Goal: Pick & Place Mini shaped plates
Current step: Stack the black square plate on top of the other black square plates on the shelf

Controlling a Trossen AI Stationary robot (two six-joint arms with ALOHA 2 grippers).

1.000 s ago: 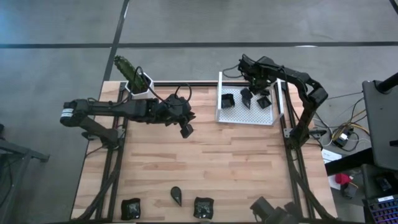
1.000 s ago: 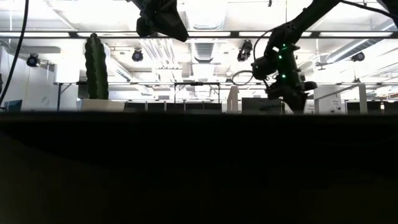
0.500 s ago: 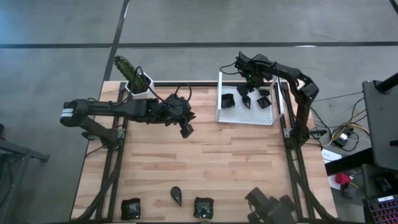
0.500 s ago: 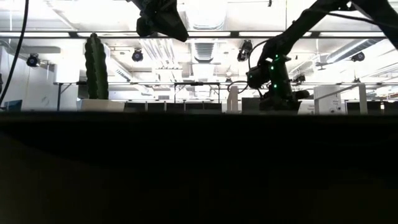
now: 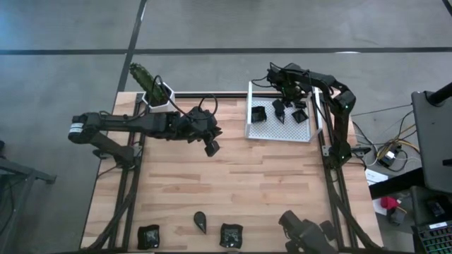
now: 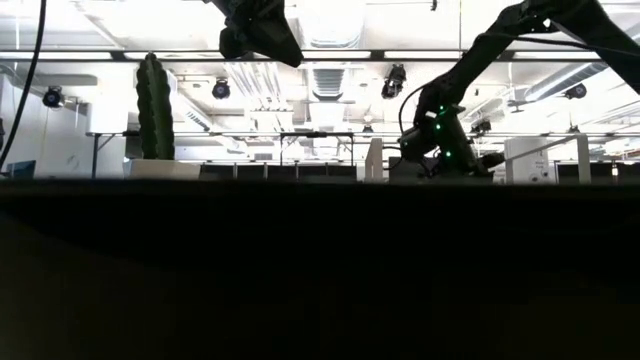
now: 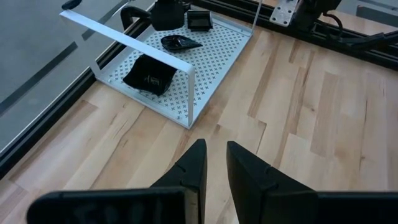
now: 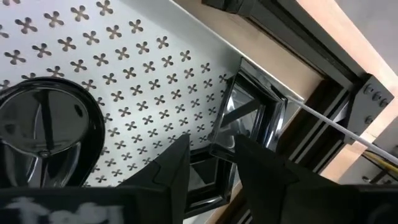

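Observation:
The white perforated tray (image 5: 282, 131) lies at the table's far right and holds four mini shaped plates (image 5: 258, 113) (image 5: 280, 113) (image 5: 300, 116). My right gripper (image 5: 286, 97) hangs low over the tray's far side, open. In the right wrist view its fingers (image 8: 180, 165) stand on either side of a glossy square plate (image 8: 245, 118) in the tray's corner, beside a rounded plate (image 8: 46, 137). I cannot tell whether they touch it. My left gripper (image 5: 210, 147) hangs over the table's far middle with a narrow gap (image 7: 213, 152) and nothing between its fingers. Three more plates (image 5: 148, 236) (image 5: 201, 222) (image 5: 230, 235) lie along the near edge.
A white hexagonal pot with a green cactus (image 5: 157, 92) stands at the far left corner. A black frame rail (image 5: 326, 127) runs along the tray's right side. Bare wood (image 5: 233, 183) stretches between the tray and the near plates.
My right gripper has sunk toward the tray and shifted a little toward the table's left, ending low over the tray's far side. The left arm has kept still.

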